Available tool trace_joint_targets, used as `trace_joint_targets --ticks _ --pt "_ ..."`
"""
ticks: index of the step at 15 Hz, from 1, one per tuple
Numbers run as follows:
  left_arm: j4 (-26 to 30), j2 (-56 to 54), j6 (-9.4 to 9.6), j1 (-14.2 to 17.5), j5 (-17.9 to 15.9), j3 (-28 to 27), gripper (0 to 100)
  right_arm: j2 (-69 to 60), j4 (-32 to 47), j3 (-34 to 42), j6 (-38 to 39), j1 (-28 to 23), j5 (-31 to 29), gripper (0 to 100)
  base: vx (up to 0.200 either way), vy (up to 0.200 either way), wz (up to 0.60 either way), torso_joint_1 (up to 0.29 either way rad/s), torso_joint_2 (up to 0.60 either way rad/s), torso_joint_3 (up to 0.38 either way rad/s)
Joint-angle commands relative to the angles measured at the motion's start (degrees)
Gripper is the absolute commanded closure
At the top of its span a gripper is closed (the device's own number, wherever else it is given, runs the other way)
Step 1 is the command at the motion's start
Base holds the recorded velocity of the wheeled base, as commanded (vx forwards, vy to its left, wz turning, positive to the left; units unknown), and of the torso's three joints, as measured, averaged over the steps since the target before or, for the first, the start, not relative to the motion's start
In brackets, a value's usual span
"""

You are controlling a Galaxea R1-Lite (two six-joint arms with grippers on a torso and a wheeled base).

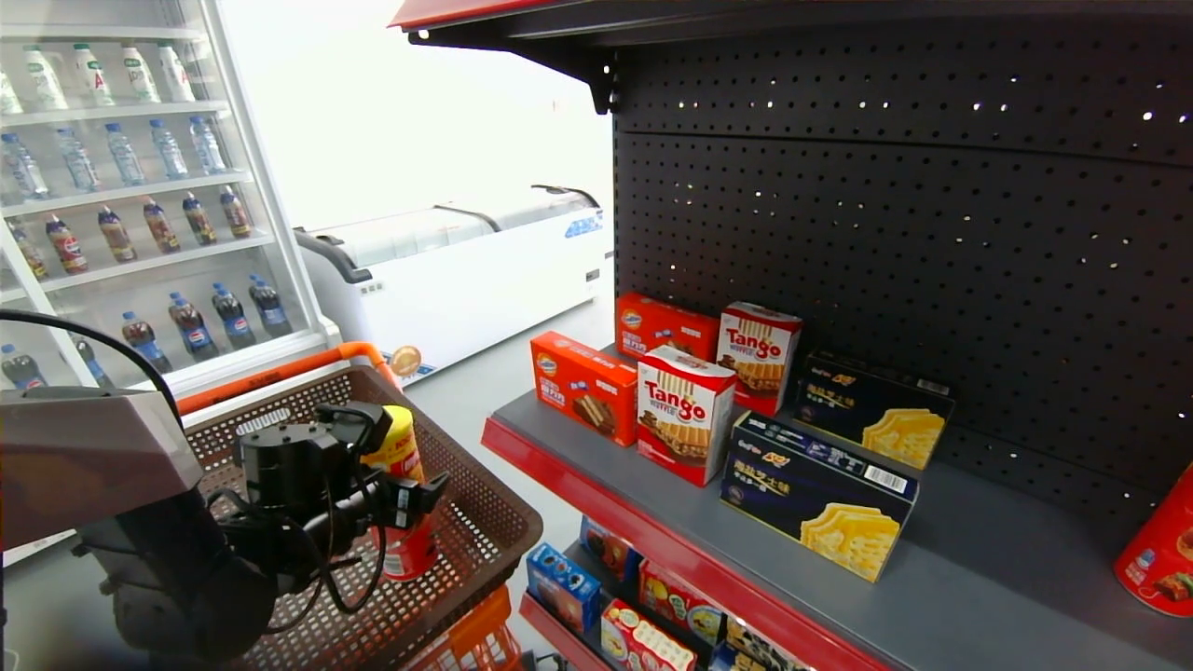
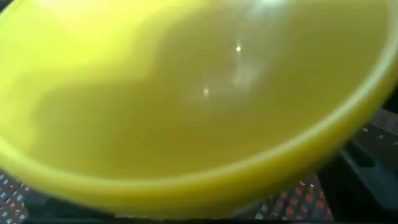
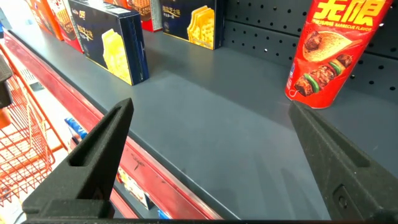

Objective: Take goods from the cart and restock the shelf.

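L gripper (image 1: pixel 410 499) starting to close on yellow-lidded chip can (image 1: pixel 402 445) in cart basket (image 1: pixel 489 522); R gripper (image 3: pixel 211 112) jaws wide over grey shelf (image 3: pixel 186 93), nr red chip tube (image 3: pixel 329 50)

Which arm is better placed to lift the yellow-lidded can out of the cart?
Left. The left gripper is right at the yellow-lidded can inside the cart, the lid close up in the left wrist view. The right gripper sits over the shelf, fingers open, away from the cart.
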Motion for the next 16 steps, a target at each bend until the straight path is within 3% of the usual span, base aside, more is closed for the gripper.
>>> trace_joint_targets --ticks 1,6,9,11,16 --pt "-0.2 -0.3 -0.01 -0.1 0.0 0.0 100 0.1 0.0 0.0 0.0 0.0 0.0 0 0.000 0.000 0.00 0.000 0.00 0.000" --pt "0.0 -0.5 -0.01 -0.9 0.3 -0.3 100 0.1 0.0 0.0 0.0 0.0 0.0 0 0.000 0.000 0.00 0.000 0.00 0.000" --pt "0.3 -3.6 0.78 -1.7 3.6 -2.7 100 0.1 0.0 0.0 0.0 0.0 0.0 0 0.000 0.000 0.00 0.000 0.00 0.000" --pt "2.3 -6.8 0.78 -1.7 2.8 -3.6 100 0.0 0.0 0.0 0.0 0.0 0.0 0 0.000 0.000 0.00 0.000 0.00 0.000" --pt "17.4 -16.4 0.43 -3.2 -0.6 -9.5 100 0.1 0.0 0.0 0.0 0.0 0.0 0 0.000 0.000 0.00 0.000 0.00 0.000"
